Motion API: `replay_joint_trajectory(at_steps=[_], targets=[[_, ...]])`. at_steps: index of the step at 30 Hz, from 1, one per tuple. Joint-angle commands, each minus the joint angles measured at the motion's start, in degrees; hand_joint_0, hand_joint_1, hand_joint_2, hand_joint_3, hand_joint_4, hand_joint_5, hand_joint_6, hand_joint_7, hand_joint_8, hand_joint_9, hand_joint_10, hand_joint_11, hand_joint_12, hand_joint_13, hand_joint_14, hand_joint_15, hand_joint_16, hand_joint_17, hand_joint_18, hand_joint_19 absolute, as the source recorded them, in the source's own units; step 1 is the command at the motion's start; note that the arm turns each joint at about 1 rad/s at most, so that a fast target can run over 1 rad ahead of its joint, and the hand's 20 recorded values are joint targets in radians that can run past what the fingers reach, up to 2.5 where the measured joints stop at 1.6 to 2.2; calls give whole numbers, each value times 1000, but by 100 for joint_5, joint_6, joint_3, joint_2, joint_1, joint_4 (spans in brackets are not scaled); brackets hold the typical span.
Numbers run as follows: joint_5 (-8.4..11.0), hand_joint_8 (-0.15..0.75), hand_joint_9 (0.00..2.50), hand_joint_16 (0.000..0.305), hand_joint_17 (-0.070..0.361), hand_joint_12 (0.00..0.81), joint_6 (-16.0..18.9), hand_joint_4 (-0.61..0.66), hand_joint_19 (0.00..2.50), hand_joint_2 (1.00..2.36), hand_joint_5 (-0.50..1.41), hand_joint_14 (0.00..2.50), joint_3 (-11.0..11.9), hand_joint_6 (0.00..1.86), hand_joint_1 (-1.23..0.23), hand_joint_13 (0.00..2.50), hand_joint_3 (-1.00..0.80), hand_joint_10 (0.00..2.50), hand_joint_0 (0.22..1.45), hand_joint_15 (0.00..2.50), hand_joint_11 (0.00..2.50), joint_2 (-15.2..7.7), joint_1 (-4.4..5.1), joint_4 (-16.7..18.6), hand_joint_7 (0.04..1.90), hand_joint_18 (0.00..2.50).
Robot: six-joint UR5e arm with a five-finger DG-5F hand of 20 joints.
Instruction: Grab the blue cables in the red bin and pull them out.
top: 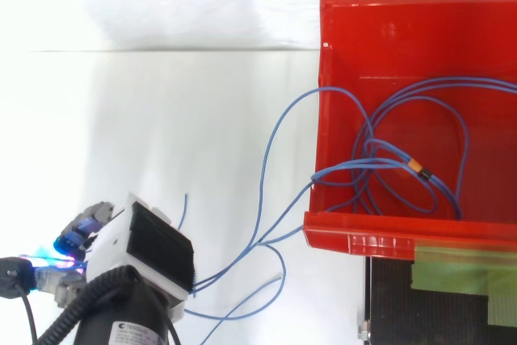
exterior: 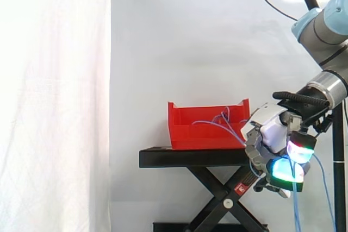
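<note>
Side view: the hand (exterior: 274,139) sits low, just off the end of the black scissor-lift stand (exterior: 190,157). Its fingers are curled tight round the thin blue cables (exterior: 296,210). Strands lead back over the rim of the open red plastic bin (exterior: 206,134), and loose ends hang below.

Top view: most loops (top: 420,131) lie coiled inside the bin (top: 404,236). A few strands cross its wall toward the hand (top: 149,244), so the pull looks partway done.
</note>
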Motion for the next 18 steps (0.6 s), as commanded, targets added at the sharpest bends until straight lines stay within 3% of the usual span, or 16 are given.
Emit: replay_joint_trajectory(at_steps=[1,12,18], targets=[[0,155,1295,43,97,269,2,-51,654,1000,683,4,0,952,-849,1461,-1000,539,798,1691,1784,-2,2,1,592,819],[-9,157,1234,44,100,275,2,-44,655,1000,571,3,0,1037,-882,1454,-1000,594,790,1675,1728,-2,2,1,514,816],[0,149,1232,44,98,266,2,-58,665,1000,584,4,0,915,-807,1445,-1000,561,817,1657,1747,-2,2,1,531,807]])
